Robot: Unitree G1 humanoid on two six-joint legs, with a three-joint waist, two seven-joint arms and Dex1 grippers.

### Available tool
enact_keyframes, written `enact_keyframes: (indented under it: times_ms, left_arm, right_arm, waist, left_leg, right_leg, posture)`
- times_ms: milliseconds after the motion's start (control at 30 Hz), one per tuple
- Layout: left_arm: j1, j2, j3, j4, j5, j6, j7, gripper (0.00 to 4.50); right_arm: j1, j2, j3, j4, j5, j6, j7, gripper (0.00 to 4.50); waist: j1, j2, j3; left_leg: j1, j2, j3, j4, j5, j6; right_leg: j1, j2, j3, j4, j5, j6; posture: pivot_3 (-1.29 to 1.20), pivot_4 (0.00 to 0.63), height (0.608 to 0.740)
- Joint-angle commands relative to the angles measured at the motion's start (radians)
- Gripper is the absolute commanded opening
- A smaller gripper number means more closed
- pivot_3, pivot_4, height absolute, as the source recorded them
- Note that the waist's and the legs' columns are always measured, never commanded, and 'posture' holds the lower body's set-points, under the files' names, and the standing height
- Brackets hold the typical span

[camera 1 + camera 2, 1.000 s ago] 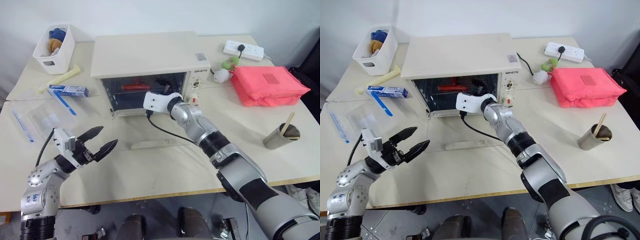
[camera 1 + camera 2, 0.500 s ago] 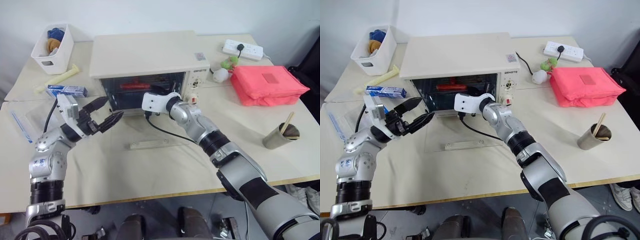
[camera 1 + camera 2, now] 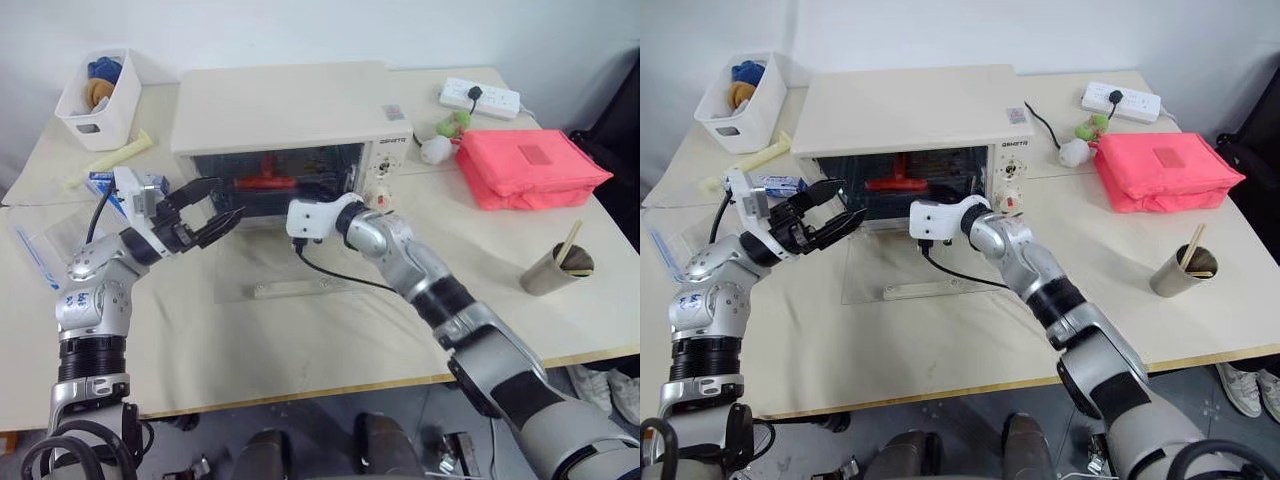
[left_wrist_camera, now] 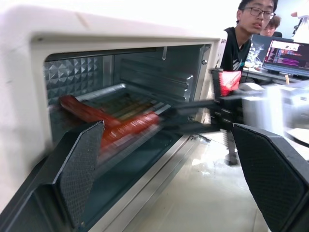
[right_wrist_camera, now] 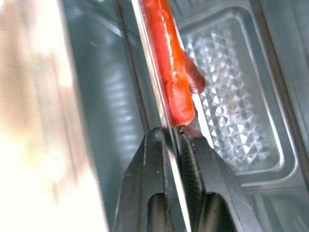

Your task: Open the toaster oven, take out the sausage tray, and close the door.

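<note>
Right claw (image 5: 174, 133): I pinch the sausage tray (image 5: 227, 87) rim inside the toaster oven (image 3: 290, 105).
Left claw (image 3: 215, 205): spread wide, at the oven's nine o'clock.
Door (image 3: 285, 270): flat on the bench (image 3: 300, 340).

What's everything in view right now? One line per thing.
toaster oven: 1, cream-white, table centre-back
door: 1, clear glass, open flat in front of oven
sausage tray: 1, shiny metal, in oven, sausages on it
bin: 1, white, table's back left corner
pouch: 1, red, right of oven
power strip: 1, white, back right
cup: 1, grey, right edge
left gripper: open, at the oven's mouth
right gripper: shut on sausage tray rim
</note>
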Motion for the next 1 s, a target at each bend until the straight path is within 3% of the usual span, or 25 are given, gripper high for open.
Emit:
enact_keyframes:
  times_ms: [33,267,467,567,767,1000]
  left_arm:
    - [-0.002,0.013,0.028,-0.035,-0.009,0.015,0.031,4.5]
    - [0.125,0.026,0.094,-0.181,-0.096,0.152,0.091,4.5]
    - [0.187,0.04,0.113,-0.243,-0.113,0.194,0.105,4.5]
    - [0.2,0.04,0.106,-0.261,-0.111,0.196,0.096,4.5]
    - [0.219,0.031,0.095,-0.287,-0.117,0.2,0.086,4.5]
    - [0.227,0.016,0.087,-0.297,-0.12,0.194,0.089,4.5]
  right_arm:
    - [0.085,-0.021,-0.001,-0.191,0.031,0.022,0.091,0.45]
    - [0.205,-0.063,-0.027,-0.338,0.018,0.041,0.129,0.45]
    - [0.207,-0.051,-0.047,-0.354,0.019,0.066,0.104,0.45]
    - [0.172,-0.036,-0.039,-0.325,0.012,0.064,0.097,1.05]
    - [0.055,-0.013,-0.006,-0.172,-0.077,0.103,0.032,3.04]
    - [-0.068,0.005,0.002,0.041,-0.136,0.111,-0.097,3.04]
  waist:
    - [0.0,0.0,0.0]
    - [0.002,0.0,0.0]
    - [0.021,0.0,0.0]
    - [0.027,0.0,0.0]
    - [0.027,0.0,0.0]
    - [0.023,0.0,0.0]
  left_leg:
    - [0.0,0.0,0.0,0.0,0.0,0.0]
    - [0.001,0.0,0.0,0.001,0.0,0.0]
    - [0.002,0.0,0.0,0.001,0.0,0.0]
    - [0.002,0.0,0.001,0.001,0.0,0.0]
    - [0.002,0.0,0.001,0.001,0.0,0.0]
    - [0.002,0.0,0.001,0.0,0.0,0.0]
  right_leg:
    - [0.0,0.0,0.0,0.0,0.0,0.0]
    - [0.0,0.0,0.001,0.0,0.0,0.0]
    - [0.001,0.0,0.001,0.0,0.0,0.0]
    - [0.001,0.0,0.002,0.0,0.0,0.0]
    - [0.001,0.0,0.002,0.0,0.0,0.0]
    - [0.001,0.0,0.002,0.0,0.0,0.0]
  posture:
    - [0.0,0.15,0.74]
    - [0.0,0.15,0.74]
    - [0.0,0.15,0.74]
    - [0.0,0.15,0.74]
    - [0.0,0.15,0.74]
    - [0.0,0.15,0.74]
